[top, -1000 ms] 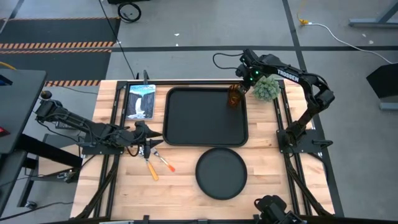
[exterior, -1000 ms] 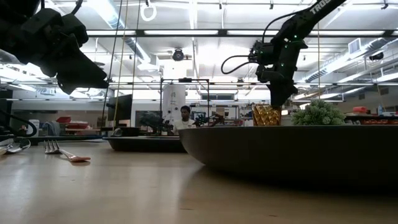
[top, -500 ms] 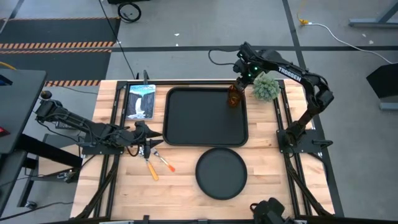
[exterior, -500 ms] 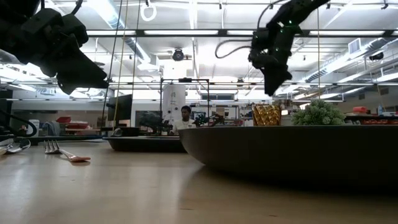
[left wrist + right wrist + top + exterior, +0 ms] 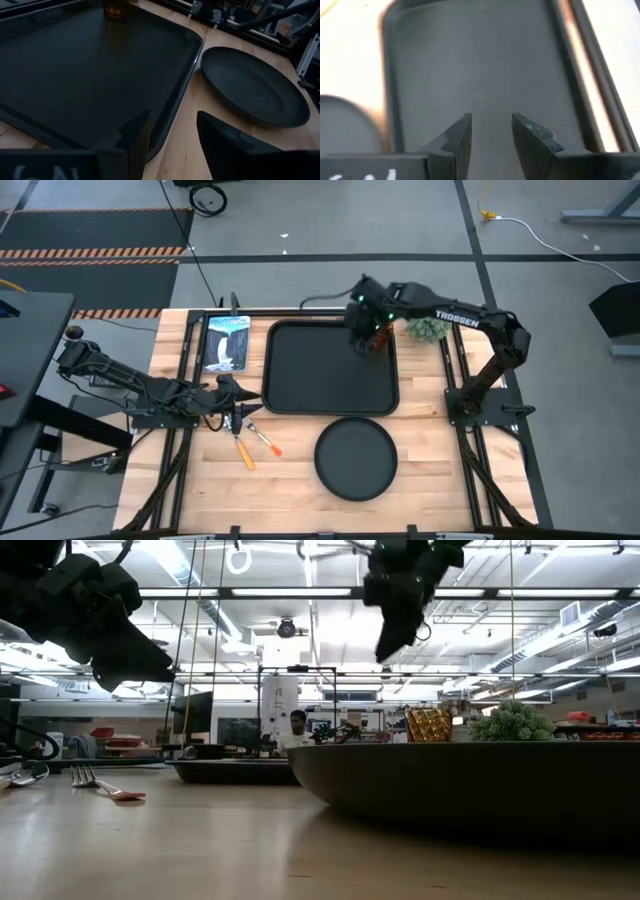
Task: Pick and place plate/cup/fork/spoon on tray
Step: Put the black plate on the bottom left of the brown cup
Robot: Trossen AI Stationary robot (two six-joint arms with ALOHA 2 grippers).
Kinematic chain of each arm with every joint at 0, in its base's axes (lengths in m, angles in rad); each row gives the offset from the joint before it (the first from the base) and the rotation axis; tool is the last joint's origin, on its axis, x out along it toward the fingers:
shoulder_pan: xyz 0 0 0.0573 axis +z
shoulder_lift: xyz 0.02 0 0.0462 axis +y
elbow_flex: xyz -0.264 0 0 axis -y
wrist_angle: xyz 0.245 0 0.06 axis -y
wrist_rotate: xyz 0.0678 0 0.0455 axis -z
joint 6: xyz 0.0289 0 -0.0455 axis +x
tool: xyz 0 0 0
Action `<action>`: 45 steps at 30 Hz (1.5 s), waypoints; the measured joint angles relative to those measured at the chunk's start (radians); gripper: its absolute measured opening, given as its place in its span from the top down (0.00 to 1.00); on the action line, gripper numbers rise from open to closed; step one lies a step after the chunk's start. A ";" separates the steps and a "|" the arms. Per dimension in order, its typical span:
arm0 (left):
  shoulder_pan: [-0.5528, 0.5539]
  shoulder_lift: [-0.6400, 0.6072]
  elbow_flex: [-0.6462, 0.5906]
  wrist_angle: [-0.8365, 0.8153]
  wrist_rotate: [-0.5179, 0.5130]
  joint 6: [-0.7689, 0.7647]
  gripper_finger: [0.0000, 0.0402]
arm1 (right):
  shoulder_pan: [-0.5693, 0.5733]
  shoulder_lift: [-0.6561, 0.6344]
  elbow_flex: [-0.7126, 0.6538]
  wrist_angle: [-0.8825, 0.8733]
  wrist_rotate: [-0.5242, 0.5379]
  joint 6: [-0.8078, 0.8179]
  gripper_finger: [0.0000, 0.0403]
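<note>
The right gripper (image 5: 357, 320) hangs in the air above the far right corner of the tray (image 5: 310, 375), its fingers (image 5: 457, 137) spread apart with nothing between them. The cup (image 5: 378, 340) stands upright just beside this gripper, on the tray's far right corner, and it is free of the fingers. Just beyond the cup, off the tray, sits a small green plant (image 5: 428, 328).

The left gripper (image 5: 238, 393) waits well above the desk (image 5: 290, 470) just beside the tray's left edge, its fingers (image 5: 135, 135) parted and empty. The fork (image 5: 262, 438) and the spoon (image 5: 242, 448) lie on the bare wood just in front of this gripper, close together. The plate (image 5: 355, 458) rests on the desk near the tray's front edge, well to the side of the left gripper.
</note>
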 joint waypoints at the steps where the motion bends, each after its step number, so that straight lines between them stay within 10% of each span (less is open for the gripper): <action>1: 0.000 0.000 0.000 0.000 0.000 0.000 0.57 | 0.027 0.000 -0.004 0.015 0.000 -0.001 0.64; 9: 0.000 0.000 0.000 0.000 0.000 0.033 0.57 | 0.203 0.000 -0.136 0.149 0.011 0.051 0.64; 45: 0.000 0.000 0.000 0.239 -0.142 0.769 0.57 | 0.757 -0.001 -0.558 0.090 -0.029 1.343 0.63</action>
